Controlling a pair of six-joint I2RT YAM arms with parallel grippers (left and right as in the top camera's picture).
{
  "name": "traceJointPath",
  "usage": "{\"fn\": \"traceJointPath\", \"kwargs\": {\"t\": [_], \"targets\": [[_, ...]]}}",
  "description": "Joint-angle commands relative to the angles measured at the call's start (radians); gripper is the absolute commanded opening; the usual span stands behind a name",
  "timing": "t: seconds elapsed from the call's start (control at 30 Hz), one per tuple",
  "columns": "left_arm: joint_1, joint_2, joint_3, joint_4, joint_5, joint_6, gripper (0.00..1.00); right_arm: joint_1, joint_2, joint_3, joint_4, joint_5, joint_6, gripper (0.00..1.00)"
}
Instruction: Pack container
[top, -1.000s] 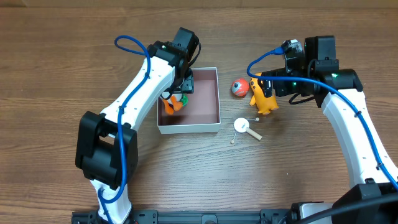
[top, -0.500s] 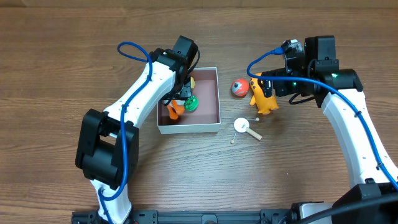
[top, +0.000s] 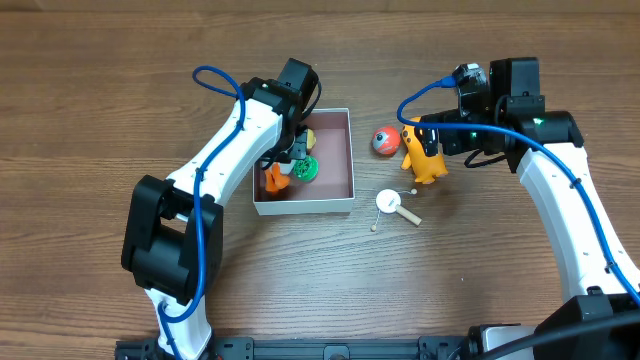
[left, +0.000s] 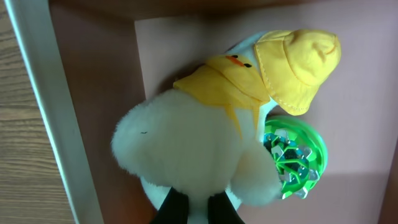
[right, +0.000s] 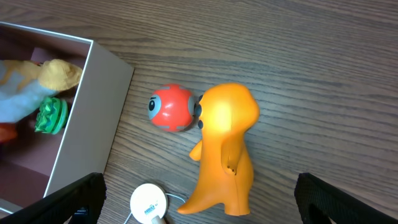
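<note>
The container (top: 351, 150) is a shallow white-walled box with a pinkish floor. It holds a white plush duck (left: 186, 149) with a yellow hat and orange feet, and a green faceted ball (top: 306, 167). My left gripper (left: 199, 211) reaches into the container and is shut on the duck's white fluff at its lower end. Over the table to the right, my right gripper (right: 205, 199) stands open, one finger on each side of an upright orange figure (right: 224, 155). A red ball (right: 171, 107) touches that figure's head.
A white disc with a wooden stick (top: 388, 201) lies on the table in front of the orange figure, right of the container. The container's near white wall (right: 93, 124) stands left of the red ball. Bare wood grain table surrounds everything.
My left gripper has closed from open onto the duck. The green ball has shifted right inside the container, and the duck's yellow hat now shows. The right arm is unmoved.
</note>
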Motion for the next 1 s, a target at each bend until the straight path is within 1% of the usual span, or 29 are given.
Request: {"fn": "traceJointPath", "kwargs": {"t": [0.0, 0.2, 0.3, 0.43, 0.53, 0.7, 0.97], "targets": [[0.000, -0.005, 0.050, -0.026, 0.011, 0.085, 0.04, 0.001, 0.004, 0.013, 0.005, 0.003, -0.003, 1.00], [0.000, -0.010, 0.137, -0.063, 0.011, 0.185, 0.04, 0.001, 0.004, 0.013, 0.005, 0.003, -0.003, 1.00], [0.000, -0.010, 0.166, -0.057, 0.011, 0.283, 0.04, 0.001, 0.004, 0.013, 0.005, 0.003, -0.003, 1.00], [0.000, -0.010, 0.167, -0.047, 0.011, 0.452, 0.04, 0.001, 0.004, 0.013, 0.005, 0.003, -0.003, 1.00], [0.000, -0.009, 0.167, -0.032, 0.011, 0.512, 0.04, 0.001, 0.004, 0.013, 0.005, 0.003, -0.003, 1.00], [0.002, -0.009, 0.166, -0.006, 0.023, 0.513, 0.04, 0.001, 0.004, 0.013, 0.005, 0.003, -0.003, 1.00], [0.042, -0.007, 0.161, -0.011, 0.023, 0.449, 0.09, 0.001, 0.004, 0.013, 0.005, 0.003, -0.003, 1.00]]}}
